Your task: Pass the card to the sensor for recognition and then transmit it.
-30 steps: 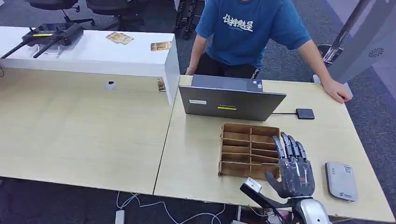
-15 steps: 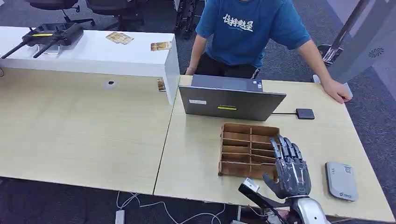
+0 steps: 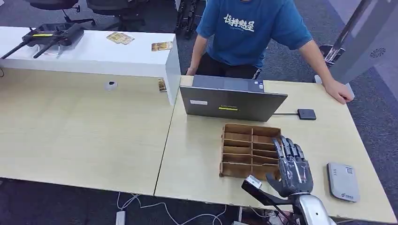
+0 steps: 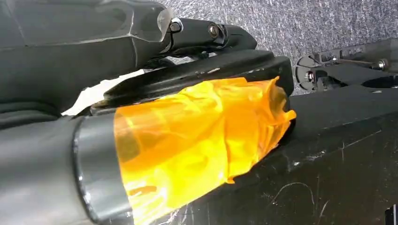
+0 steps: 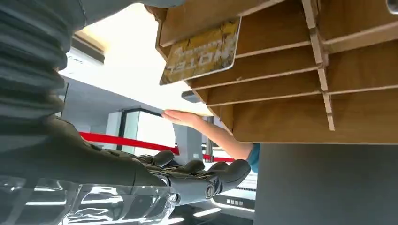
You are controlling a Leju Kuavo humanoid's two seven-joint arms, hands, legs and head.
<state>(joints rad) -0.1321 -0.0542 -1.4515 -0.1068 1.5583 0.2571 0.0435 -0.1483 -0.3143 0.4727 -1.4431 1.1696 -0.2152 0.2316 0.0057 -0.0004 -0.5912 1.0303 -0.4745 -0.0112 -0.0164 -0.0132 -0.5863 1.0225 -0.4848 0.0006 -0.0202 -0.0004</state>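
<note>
card point(image 5: 201, 50): stands in a slot of the wooden organizer point(image 3: 249, 151), just across from the right hand's fingertips, long edge running along the slot
nearer hand: right hand point(image 3: 294, 168), raised at the organizer's near right corner; the left hand hangs low, by its wrist view
fingers point(image 5: 206, 177): stretched out and slightly apart, holding nothing, not touching the card
left hand's fingers: cannot tell
sensor: probably the grey reader point(image 3: 343, 181), to the right of the fingers

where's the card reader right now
In the head view the grey card reader lies flat near the table's front right corner, just right of the right hand and the wooden card holder.
</note>
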